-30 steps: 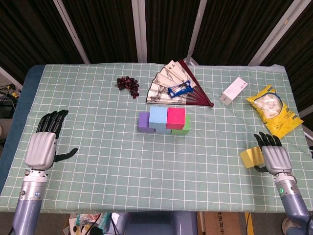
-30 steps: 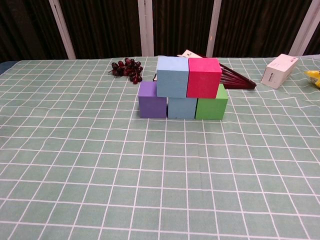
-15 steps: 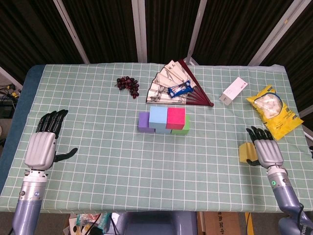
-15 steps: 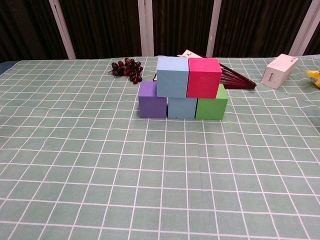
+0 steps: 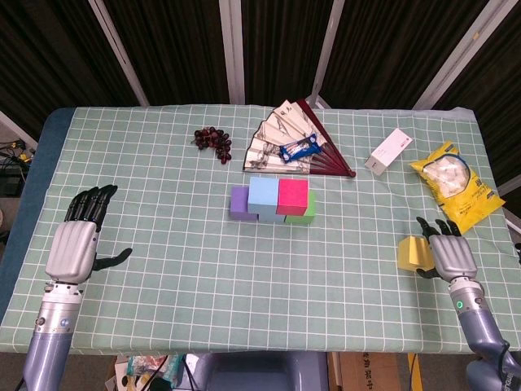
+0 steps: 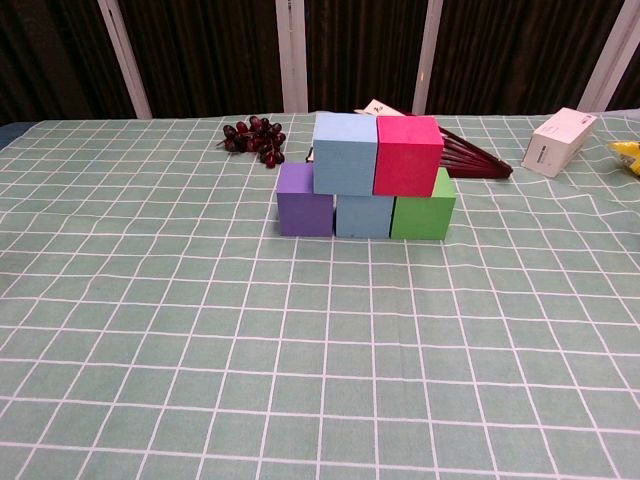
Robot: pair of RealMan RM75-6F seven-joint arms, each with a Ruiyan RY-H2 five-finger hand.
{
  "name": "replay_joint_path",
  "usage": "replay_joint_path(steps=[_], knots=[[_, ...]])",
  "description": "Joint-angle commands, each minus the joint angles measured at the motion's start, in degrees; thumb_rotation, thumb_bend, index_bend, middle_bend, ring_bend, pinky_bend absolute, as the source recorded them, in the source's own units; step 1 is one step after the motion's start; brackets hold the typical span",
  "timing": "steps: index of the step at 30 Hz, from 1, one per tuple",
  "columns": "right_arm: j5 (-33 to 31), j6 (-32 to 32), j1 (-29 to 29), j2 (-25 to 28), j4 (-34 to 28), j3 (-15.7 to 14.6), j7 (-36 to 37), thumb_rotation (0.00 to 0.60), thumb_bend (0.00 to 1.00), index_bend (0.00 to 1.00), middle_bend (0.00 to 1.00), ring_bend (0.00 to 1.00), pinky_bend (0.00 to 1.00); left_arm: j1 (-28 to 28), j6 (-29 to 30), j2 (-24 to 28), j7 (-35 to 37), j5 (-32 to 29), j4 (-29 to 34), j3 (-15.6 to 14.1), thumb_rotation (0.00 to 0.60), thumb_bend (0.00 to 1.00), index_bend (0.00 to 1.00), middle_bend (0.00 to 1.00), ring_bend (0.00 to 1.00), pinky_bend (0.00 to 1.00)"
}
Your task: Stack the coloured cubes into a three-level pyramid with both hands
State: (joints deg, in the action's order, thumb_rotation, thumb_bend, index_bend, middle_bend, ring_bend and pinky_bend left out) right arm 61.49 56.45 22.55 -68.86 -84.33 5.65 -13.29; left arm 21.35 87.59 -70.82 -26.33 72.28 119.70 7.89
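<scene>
Right hand is closing around the yellow cube — left hand lies open, holding nothing.

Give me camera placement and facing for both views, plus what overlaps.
Head view: high at the near table edge, looking steeply down on the whole table; shows the left hand and the right hand beside the yellow cube.
Chest view: well above the tabletop, looking down across it at the block stack; no arm or hand shows.
Shared: the block stack, grapes, folding fan, white box.
</scene>
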Motion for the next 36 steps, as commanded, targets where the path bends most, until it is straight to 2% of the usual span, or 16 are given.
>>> replay_joint_path(steps=[1,6,11,14,19,25,29,32,36], knots=[[-0.6,-0.3,0.0,-0.2,0.3,-0.1,-0.3,0.6,0.18,0.0,0.39,0.18,0.0,-0.1,-0.1,0.1,0.1,0.0,0.0,0.2,0.6,0.15,0.0,0.07,0.06,0.07],[0.8,0.9,-0.2,-0.2,-0.7,0.5,1.6,0.6,0.18,0.0,0.47,0.26,0.0,-0.3,-0.5,0.3,0.2,-0.2,0.0,0.6,0.6,0.15,0.0,0.07,0.06,0.07],[2.6,2.7,-0.4,0.9,-3.4,1.6,3.9,0.6,0.18,0.01,0.49,0.27,0.0,-0.5,-0.9,0.4,0.2,-0.7,-0.2,0.9,0.6,0.15,0.0,0.07,0.06,0.07],[3.2,3.7,0.0,2.6,-6.2,2.7,4.1,0.6,0.18,0.01,0.49,0.27,0.0,-0.6,-1.3,0.4,0.5,-1.2,-0.6,1.2,0.6,0.15,0.0,0.07,0.06,0.07],[2.2,4.1,2.0,8.4,-14.6,6.3,2.5,0.6,0.18,0.01,0.49,0.27,0.0,-0.4,-2.4,0.3,0.4,-2.2,-2.3,1.4,0.6,0.15,0.0,0.07,0.06,0.07],[-2.6,2.9,7.4,16.0,-25.5,12.3,-3.5,0.6,0.18,0.01,0.49,0.27,0.0,-0.4,-3.2,0.5,1.3,-3.0,-2.7,2.0,0.6,0.15,0.0,0.07,0.06,0.07],[-6.3,1.7,12.3,19.0,-30.0,15.7,-9.1,0.6,0.18,0.01,0.49,0.27,0.0,-0.4,-4.0,1.0,2.4,-3.9,-2.4,2.4,0.6,0.15,0.0,0.07,0.06,0.07],[-10.6,0.5,16.5,20.4,-32.9,17.0,-14.6,0.6,0.18,0.01,0.49,0.27,0.0,-0.3,-4.7,1.9,3.1,-4.6,-2.1,2.7,0.6,0.15,0.0,0.07,0.06,0.07],[-17.1,-0.7,22.6,20.1,-35.1,17.3,-21.7,0.6,0.18,0.01,0.49,0.27,0.0,-0.3,-5.5,3.1,3.6,-5.6,-1.7,3.2,0.6,0.15,0.0,0.07,0.06,0.07]])
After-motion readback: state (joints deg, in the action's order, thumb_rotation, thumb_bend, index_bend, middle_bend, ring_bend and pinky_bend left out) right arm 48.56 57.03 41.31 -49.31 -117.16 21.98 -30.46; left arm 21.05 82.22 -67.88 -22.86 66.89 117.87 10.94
